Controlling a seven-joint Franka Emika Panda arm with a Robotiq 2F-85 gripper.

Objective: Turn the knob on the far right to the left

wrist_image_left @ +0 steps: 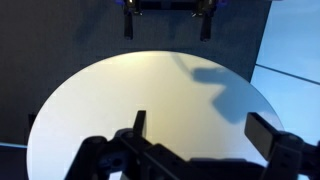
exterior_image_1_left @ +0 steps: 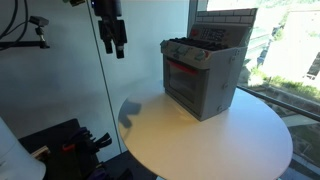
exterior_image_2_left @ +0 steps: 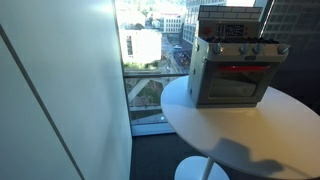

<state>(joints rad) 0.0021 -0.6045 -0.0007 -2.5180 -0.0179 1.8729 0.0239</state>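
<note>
No readable text, labels, brands or numbers anywhere; toy stove (exterior_image_2_left: 232,70) markings too small.

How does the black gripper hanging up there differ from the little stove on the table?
The gripper is black and slim, while the toy stove is grey and boxy, with red showing in its front. The gripper hangs in the air, touching nothing, while the stove rests on the round white table. The gripper's two fingers stand apart and empty, while the stove's front looks closed.
</note>
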